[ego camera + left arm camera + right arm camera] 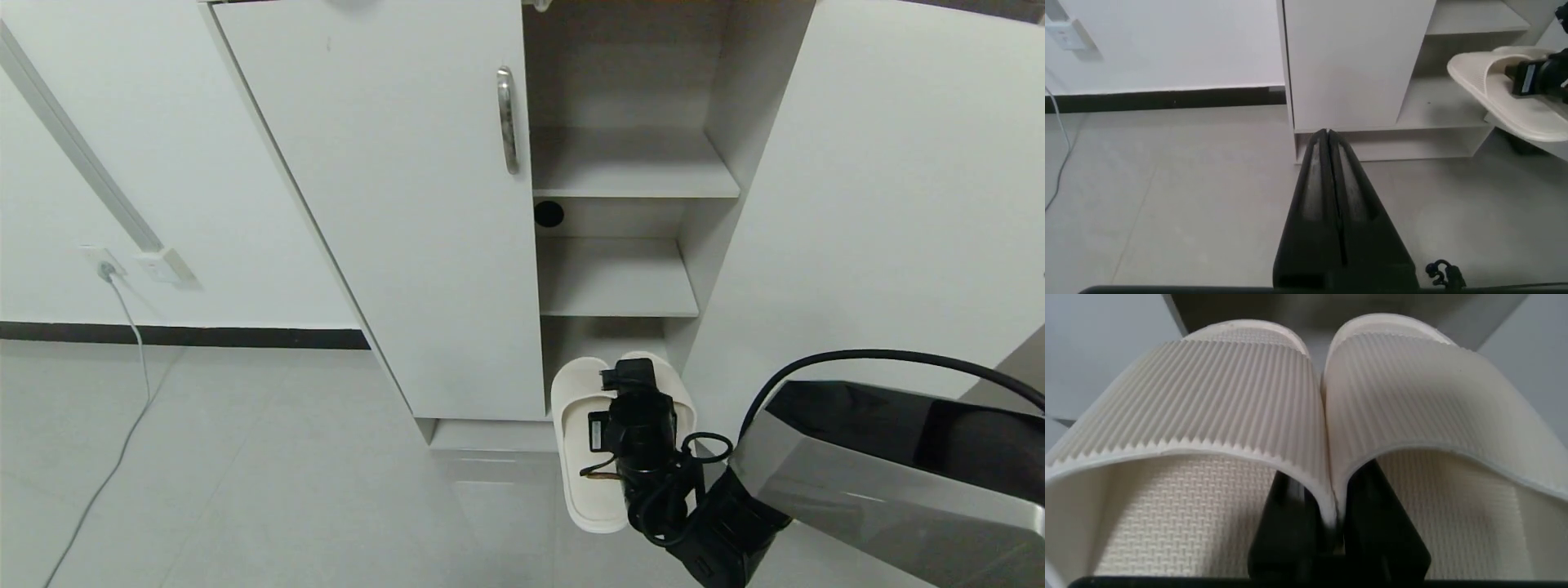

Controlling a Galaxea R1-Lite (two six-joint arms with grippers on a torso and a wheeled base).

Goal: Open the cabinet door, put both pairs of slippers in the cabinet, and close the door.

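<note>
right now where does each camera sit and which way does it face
Head view: on the robot's head, facing forward and down at the tall white cabinet, right door open; the right arm shows, right gripper holding cream ribbed slippers before the bottom compartment.
Left wrist view: on the left wrist, facing along the shut left gripper toward the cabinet's base and grey tiled floor.
Right wrist view: on the right wrist, facing along its gripper into the slippers' straps.
Shared: all three show the slippers.

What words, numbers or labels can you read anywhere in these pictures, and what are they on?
No text can be read.
A small white label on the right gripper: too small to read.
The cabinet door, slippers and wall socket carry no visible print.
</note>
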